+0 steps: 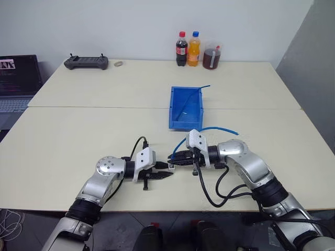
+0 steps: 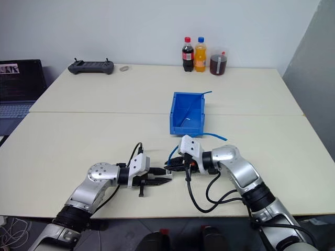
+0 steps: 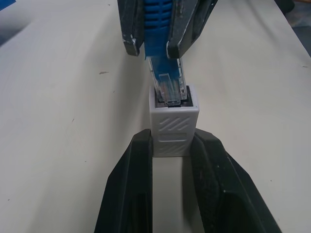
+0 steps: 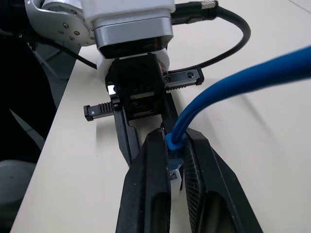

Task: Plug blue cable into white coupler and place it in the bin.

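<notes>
Near the table's front edge my two grippers meet tip to tip. My left gripper (image 3: 171, 141) is shut on the white coupler (image 3: 172, 128), a small ribbed white box with its dark opening facing the other gripper. My right gripper (image 3: 154, 46) is shut on the blue cable (image 1: 220, 128) just behind its clear plug (image 3: 167, 85). The plug's tip sits in the coupler's opening. From the right gripper (image 1: 174, 158) the cable loops back toward the bin (image 1: 186, 123). The bright-blue bin stands mid-table, beyond both grippers, with a length of blue cord over its far corner.
At the table's far edge stand two soda bottles (image 1: 181, 49) and a jar of dark liquid (image 1: 212, 56). A black controller (image 1: 86, 63) and a small grey round object (image 1: 119, 64) lie at the far left. A laptop (image 1: 18, 78) sits off the left side.
</notes>
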Motion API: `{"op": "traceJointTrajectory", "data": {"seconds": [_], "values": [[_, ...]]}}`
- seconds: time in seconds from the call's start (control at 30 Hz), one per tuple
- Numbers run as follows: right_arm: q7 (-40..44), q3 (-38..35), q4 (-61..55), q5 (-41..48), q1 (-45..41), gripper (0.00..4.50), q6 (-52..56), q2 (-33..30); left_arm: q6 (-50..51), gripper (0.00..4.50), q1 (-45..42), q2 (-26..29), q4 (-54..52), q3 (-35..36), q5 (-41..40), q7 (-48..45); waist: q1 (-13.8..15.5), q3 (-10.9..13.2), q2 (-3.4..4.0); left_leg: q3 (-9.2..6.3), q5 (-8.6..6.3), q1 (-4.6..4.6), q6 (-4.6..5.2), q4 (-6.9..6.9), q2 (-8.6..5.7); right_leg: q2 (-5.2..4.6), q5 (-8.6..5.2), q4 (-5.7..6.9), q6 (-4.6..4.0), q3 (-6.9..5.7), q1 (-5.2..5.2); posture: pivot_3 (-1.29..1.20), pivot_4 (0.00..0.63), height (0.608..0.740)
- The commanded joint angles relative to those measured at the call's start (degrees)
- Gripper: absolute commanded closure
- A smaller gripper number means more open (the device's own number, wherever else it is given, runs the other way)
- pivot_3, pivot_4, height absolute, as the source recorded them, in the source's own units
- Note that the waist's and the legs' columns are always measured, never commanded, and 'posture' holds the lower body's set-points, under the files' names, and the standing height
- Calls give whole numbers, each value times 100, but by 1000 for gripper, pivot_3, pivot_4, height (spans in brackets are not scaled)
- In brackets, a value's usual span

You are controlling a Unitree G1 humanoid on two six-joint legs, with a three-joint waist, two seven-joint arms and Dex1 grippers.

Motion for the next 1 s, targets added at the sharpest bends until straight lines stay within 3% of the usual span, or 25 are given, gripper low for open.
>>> {"op": "traceJointTrajectory", "data": {"seconds": [0.03,0.63,1.0], "values": [[-222,-19,101,-278,46,4387,-249,21,35,3720,129,123,-68,-67,116,-72,0,0,0,0,0,0,0,0,0,0,0,2,0,0,0,0,150,740],[203,-206,553,-242,-208,4387,-246,-399,-6,3720,54,145,2,-68,118,-85,6,0,0,0,1,3,0,6,-2,0,0,13,-1,1,0,0,150,740],[-330,-510,828,-27,-292,4387,538,-131,-27,3720,91,149,-38,-101,134,-99,4,0,0,1,1,6,0,9,-1,-1,0,22,-1,3,0,0,150,740]]}}
